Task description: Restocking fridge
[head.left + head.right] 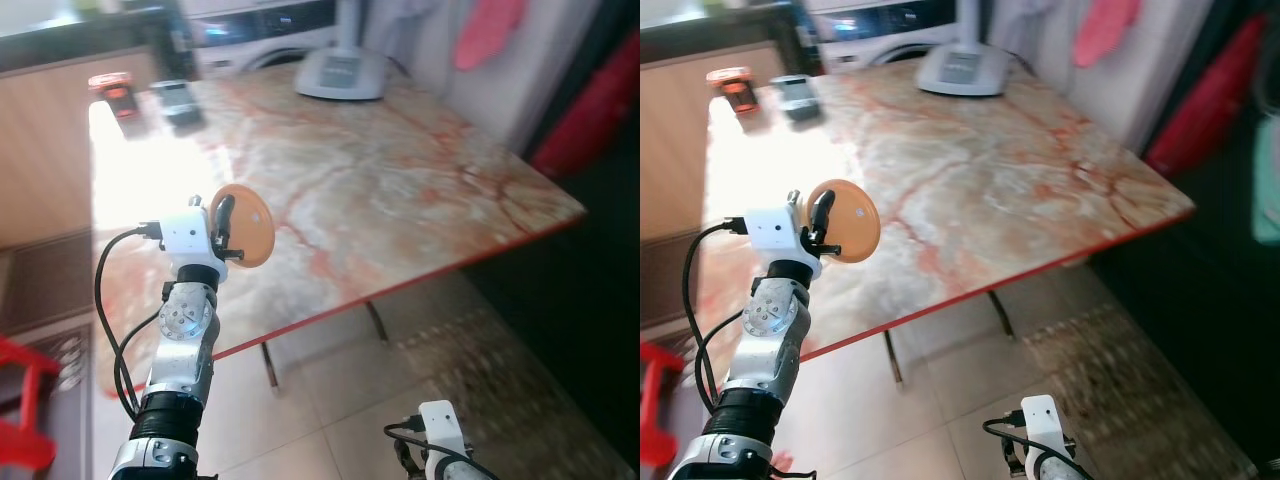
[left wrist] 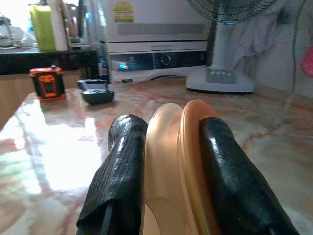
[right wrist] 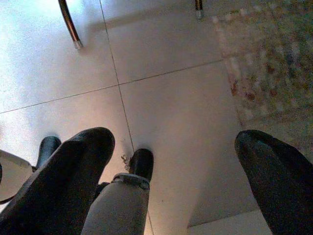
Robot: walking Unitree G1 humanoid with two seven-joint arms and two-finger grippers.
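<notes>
Right tool (image 3: 171, 171): hangs low by the robot's side, fingers spread wide with nothing between them, pointing at the floor tiles (image 3: 171, 98). Idle, so it makes sense it's parked out of the way.

Left tool (image 1: 228, 232): raised in front of the robot at the near edge of the tabletop (image 1: 400, 190), both fingers clamped flat on either face of the disc.

Disc (image 1: 248, 224): orange, round, thin, held on edge and off the marble. Gripped across its thin side, probably because that's the only way two long fingers get a firm hold on something this flat. Can't tell what it actually is, maybe a lid or a food item.

Fridge: can't spot one here, so the disc likely has to be carried somewhere.

Far end of tabletop: an orange gadget (image 1: 112, 92) and a dark remote-ish thing (image 1: 178, 100) sit close together, with a fan base (image 1: 340, 72) further along. All well apart from the disc.
</notes>
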